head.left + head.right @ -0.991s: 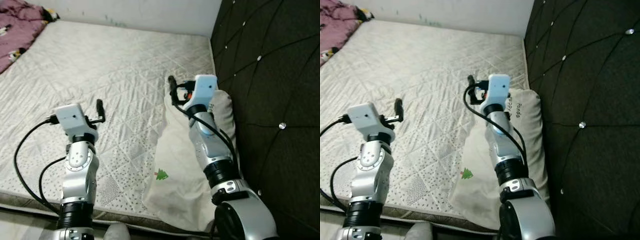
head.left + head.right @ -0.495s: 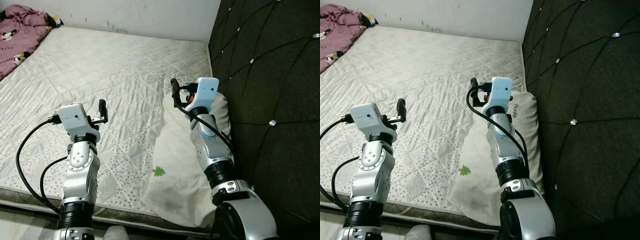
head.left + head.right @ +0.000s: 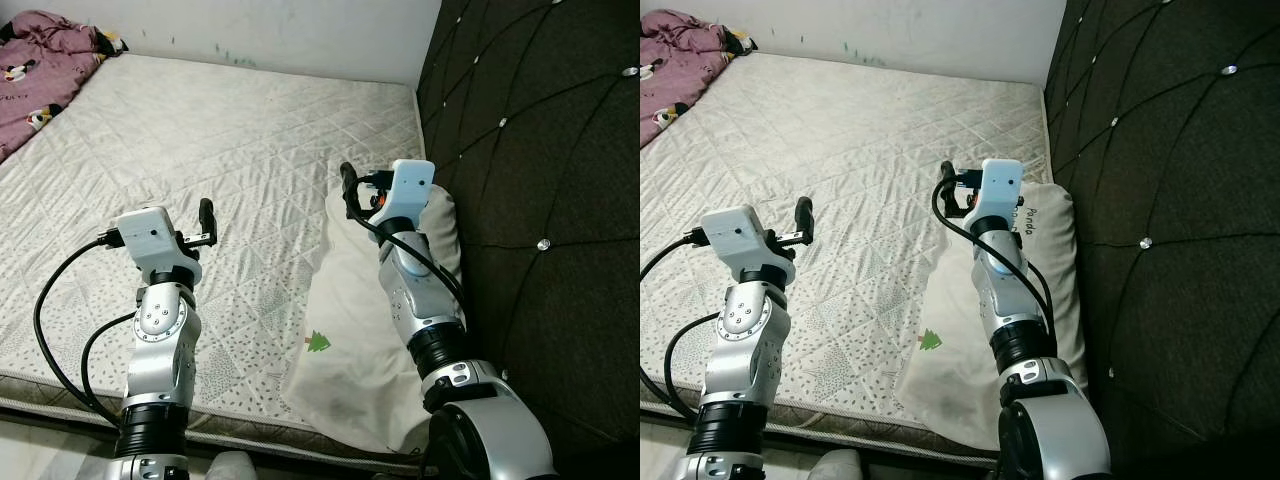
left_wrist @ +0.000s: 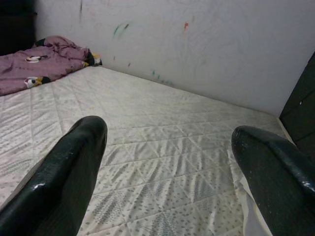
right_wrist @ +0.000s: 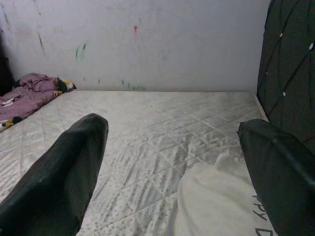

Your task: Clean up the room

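A cream pillow (image 3: 350, 330) with a small green tree print lies along the right edge of the white quilted mattress (image 3: 230, 120), against the dark headboard. A crumpled purple blanket (image 3: 40, 60) sits at the mattress's far left corner. My left gripper (image 4: 167, 130) is open and empty, held above the mattress's near part. My right gripper (image 5: 172, 123) is open and empty too, raised over the pillow's (image 5: 216, 196) far end. Both arms point toward the far wall.
The black tufted headboard (image 3: 540, 150) rises close on the right. A white wall (image 3: 300, 30) with small paint marks closes off the far side. The mattress's front edge (image 3: 250, 425) runs just before me.
The whole picture has shifted a little, so the camera moved. Both arms keep the same raised pose, and the pillow and blanket lie as before.
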